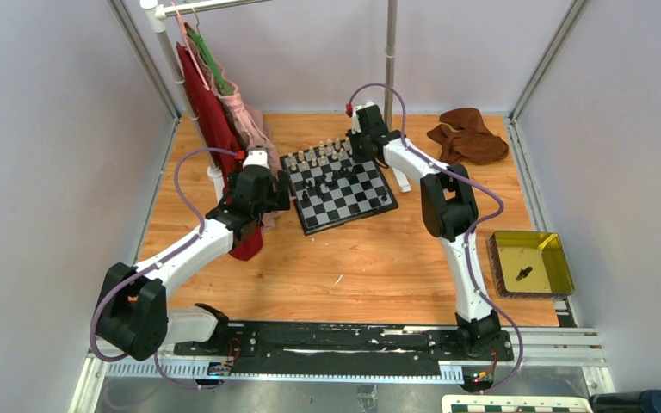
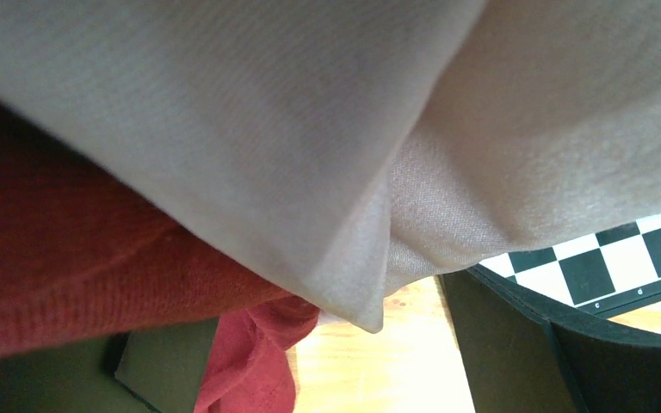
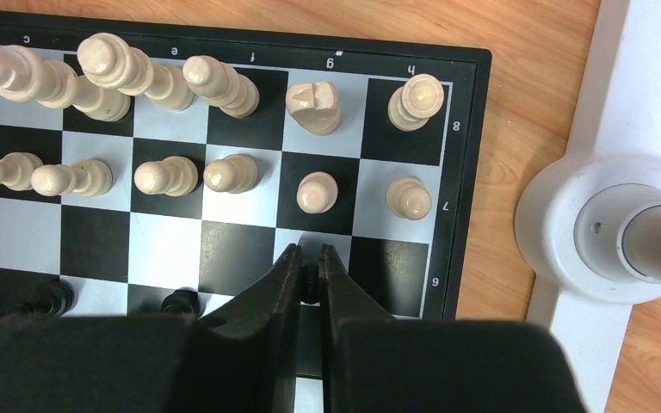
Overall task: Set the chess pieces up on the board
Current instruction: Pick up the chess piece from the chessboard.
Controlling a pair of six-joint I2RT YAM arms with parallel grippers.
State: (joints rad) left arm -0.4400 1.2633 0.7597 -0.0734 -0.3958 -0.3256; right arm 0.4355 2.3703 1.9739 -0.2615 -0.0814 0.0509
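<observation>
Right gripper: jaws pinched down to a thin slit, clenched on a small black piece over the white g6 square, near the far right corner of the board. Only a dark sliver of that piece shows between the matte black, wedge-shaped fingers.

Left gripper: jaws spread wide, holding nothing. It sits at the board's left edge, pushed in among hanging clothes. Left wrist view is mostly filled by a beige fine-woven cloth folded to a point, with a red ribbed knit beside it.

The board is flat, glossy, black and white checks, thin black border with letters and numbers, lying turned at an angle in the far middle of the wooden table. Cream pieces, smooth and turned, fill its two far rows, upright. A few black pieces stand scattered on the middle squares.

White round post base just beside the board's right edge. Brown crumpled cloth at the table's far right corner. Yellow translucent tray at the right edge with a small dark item inside.
</observation>
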